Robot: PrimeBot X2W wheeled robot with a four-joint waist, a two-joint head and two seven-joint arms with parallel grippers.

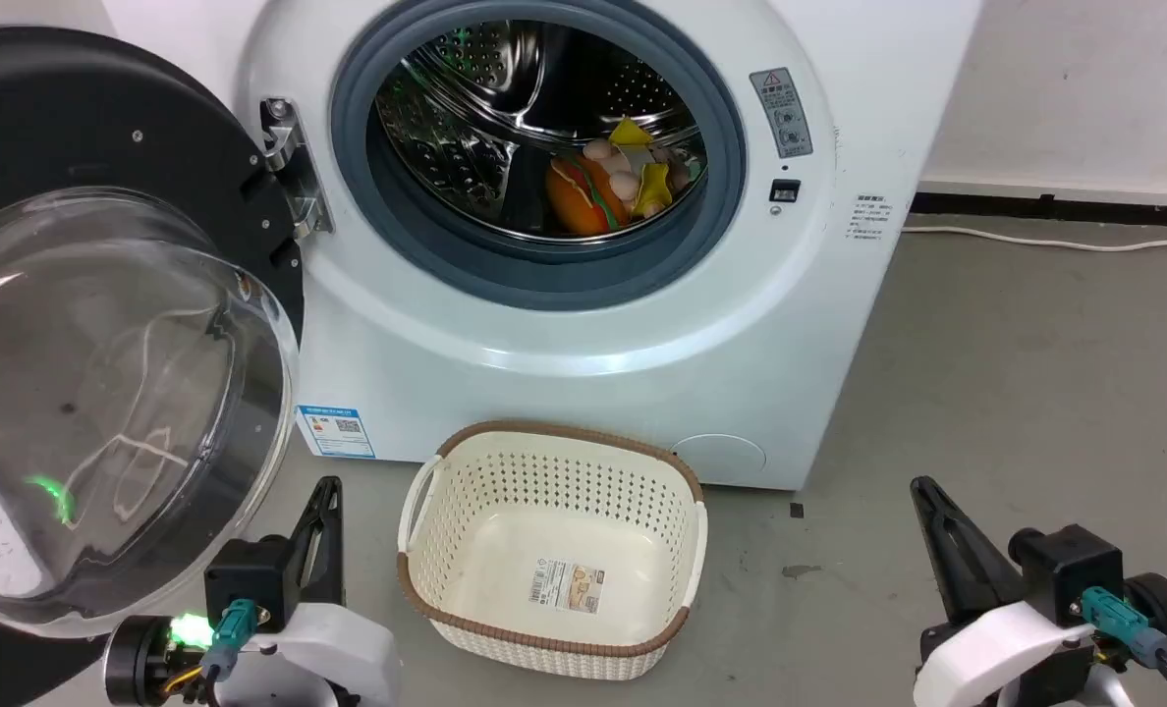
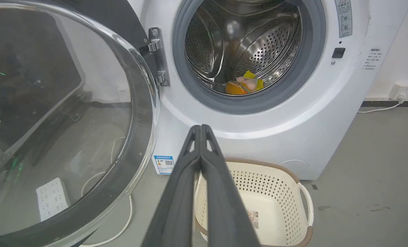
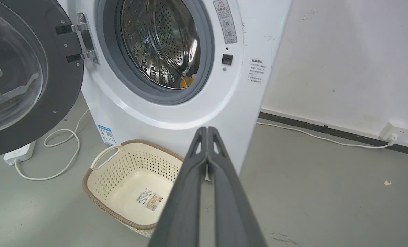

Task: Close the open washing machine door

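Left gripper (image 1: pixel 328 486) at 7 o'clock, right gripper (image 1: pixel 922 486) at 5: both low, empty, fingers pressed together. Wide-open door (image 1: pixel 102 373) hangs at 9 o'clock of the drum (image 1: pixel 505 128), untouched. Approach not begun; next, probably left gripper sweeps the door's outer edge toward 3 until latched.

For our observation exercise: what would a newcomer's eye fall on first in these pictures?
The door stands wide open left of the washer, its glass bulging forward. Next come the bright toys low in the steel drum, and the cream basket on the floor before the washer.
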